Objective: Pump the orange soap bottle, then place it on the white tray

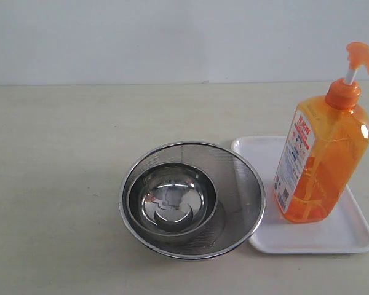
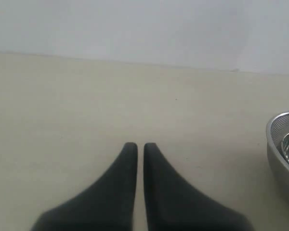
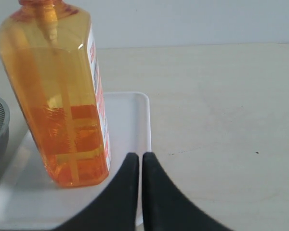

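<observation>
Fingertips of your left gripper (image 2: 136, 144) are pressed nearly together with only a thin slit between them. They hold nothing and hang over the bare table (image 2: 86, 96). The rim of the steel strainer (image 2: 281, 144) just enters that wrist view at its edge.

In the exterior view neither arm shows. Take the strainer (image 1: 243, 184), with the steel bowl (image 1: 172, 200) nested inside it, as the dial's centre. The white tray (image 1: 258, 150) then lies at 3 o'clock, its near edge tucked just under the strainer's rim. The orange soap bottle (image 1: 323, 166) stands on that tray at about 2 o'clock. Its long axis is upright, and the pump head (image 1: 361, 58) is raised on its white stem.

Your right gripper (image 3: 137, 155) is likewise closed narrow and empty. Its tips are over the tray's rim, and the bottle is close ahead and a little to one side of the closing line, not touching.

The placing looks done. Whether the pump was pressed, you cannot tell from here. If a press is owed, the right arm is plainly the nearer one, and the push would run straight down the bottle's upright axis.
</observation>
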Robot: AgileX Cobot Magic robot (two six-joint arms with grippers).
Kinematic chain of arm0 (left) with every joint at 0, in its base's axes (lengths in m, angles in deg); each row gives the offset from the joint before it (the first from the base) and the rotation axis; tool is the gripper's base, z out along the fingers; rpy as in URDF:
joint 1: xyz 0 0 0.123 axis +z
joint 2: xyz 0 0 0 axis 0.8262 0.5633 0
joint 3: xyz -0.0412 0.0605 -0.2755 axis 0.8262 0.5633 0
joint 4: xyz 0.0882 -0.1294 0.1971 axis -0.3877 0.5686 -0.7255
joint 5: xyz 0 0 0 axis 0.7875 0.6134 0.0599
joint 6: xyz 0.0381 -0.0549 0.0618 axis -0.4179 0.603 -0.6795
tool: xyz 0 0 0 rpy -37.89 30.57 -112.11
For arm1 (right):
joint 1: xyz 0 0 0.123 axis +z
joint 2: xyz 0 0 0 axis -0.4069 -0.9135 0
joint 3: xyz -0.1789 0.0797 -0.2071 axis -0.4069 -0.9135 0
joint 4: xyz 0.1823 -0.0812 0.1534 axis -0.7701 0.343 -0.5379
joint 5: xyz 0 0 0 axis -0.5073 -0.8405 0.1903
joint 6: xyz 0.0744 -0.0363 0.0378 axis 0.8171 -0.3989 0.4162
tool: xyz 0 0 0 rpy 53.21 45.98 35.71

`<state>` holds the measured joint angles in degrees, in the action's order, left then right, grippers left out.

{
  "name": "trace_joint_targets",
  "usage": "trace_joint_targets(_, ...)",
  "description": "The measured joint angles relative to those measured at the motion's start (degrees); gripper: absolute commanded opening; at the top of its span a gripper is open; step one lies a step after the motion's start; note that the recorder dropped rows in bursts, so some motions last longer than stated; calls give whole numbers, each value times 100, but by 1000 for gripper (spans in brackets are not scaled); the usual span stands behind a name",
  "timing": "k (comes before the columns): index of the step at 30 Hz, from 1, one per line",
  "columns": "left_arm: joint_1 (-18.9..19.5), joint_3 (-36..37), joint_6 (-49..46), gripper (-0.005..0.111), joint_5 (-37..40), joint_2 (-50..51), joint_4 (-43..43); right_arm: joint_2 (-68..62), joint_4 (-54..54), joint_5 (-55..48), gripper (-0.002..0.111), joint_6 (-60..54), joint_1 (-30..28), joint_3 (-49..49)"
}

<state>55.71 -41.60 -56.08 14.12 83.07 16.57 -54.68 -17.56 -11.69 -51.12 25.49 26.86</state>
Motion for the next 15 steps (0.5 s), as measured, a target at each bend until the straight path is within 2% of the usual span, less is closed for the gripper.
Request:
trace_joint_targets(5,0,0,63,5,0,0,0,0,0,0,0,4,0,0)
trace_joint_targets(8,0,0,528,5,0,0,0,0,0,0,0,4,0,0)
trace_joint_targets(15,0,0,109,5,11,0,-83,0,0,0,0,4,0,0)
